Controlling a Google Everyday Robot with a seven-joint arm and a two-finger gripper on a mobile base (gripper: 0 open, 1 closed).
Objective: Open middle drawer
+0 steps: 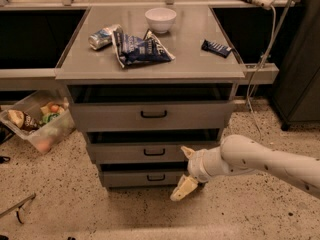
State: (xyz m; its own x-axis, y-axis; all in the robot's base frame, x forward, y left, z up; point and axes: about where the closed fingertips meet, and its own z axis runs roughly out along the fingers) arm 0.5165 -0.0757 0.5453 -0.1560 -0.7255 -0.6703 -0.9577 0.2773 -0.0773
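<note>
The grey cabinet has three drawers stacked. The middle drawer (125,153) has a grey front with a small black loop handle (154,152) and sits between the wider top drawer (110,116) and the narrower bottom drawer (125,178). My gripper (183,172) is at the end of the white arm reaching in from the right. It is in front of the right part of the middle and bottom drawers, right of and below the middle handle. Its cream fingers are spread apart, one up and one down, with nothing between them.
On the cabinet top (200,64) lie a white bowl (160,19), a blue chip bag (140,48), a can (102,36) and a dark snack bar (217,47). A clear bin of snacks (37,121) stands on the floor at left. A cable (265,44) hangs at right.
</note>
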